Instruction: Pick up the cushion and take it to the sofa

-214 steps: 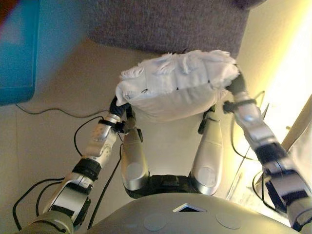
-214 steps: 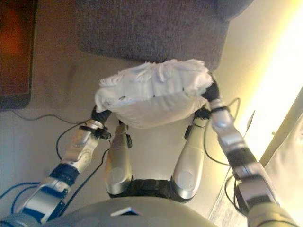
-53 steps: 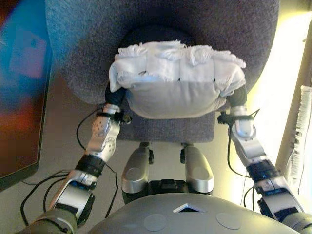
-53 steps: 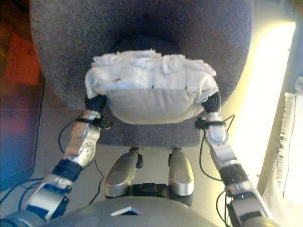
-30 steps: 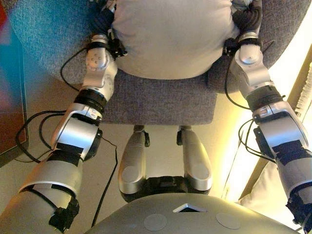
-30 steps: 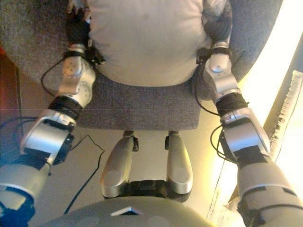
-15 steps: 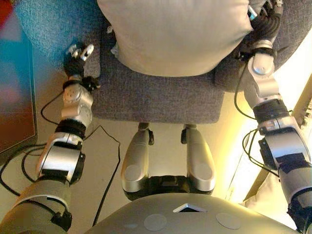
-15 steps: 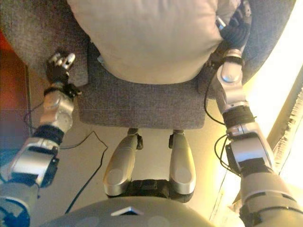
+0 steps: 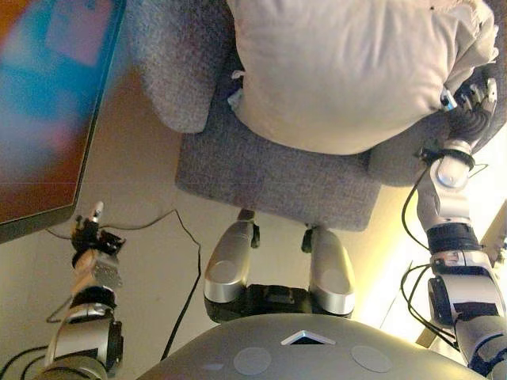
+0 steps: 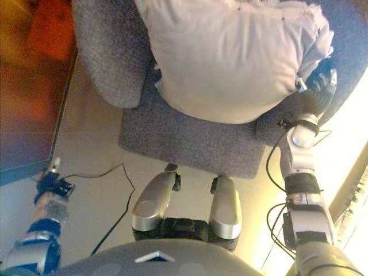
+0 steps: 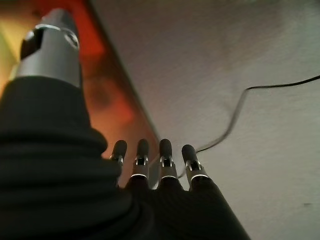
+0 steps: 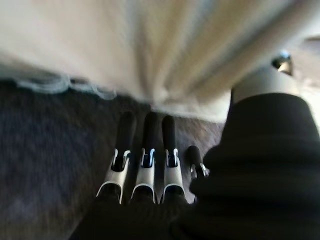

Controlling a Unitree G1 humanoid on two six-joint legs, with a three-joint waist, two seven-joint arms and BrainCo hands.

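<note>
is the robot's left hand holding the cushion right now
No, the left hand hangs open down by the floor, far from the cushion, which lies on the grey sofa.

cushion (image 9: 348, 71) fills back of sofa (image 9: 277, 170) seat; wide front strip free.

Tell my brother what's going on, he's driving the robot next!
Left hand: open, holds nothing, low by the robot's left side above the floor, well away from the sofa.
Right hand: open, fingers straight, beside the cushion's right edge at the sofa's arm, not gripping it.
Cushion: lies on the sofa seat, leaning toward the backrest.
Done: cushion delivered to the sofa, both hands off it.
Left: probably just draw the right hand clear without snagging the cushion.
</note>
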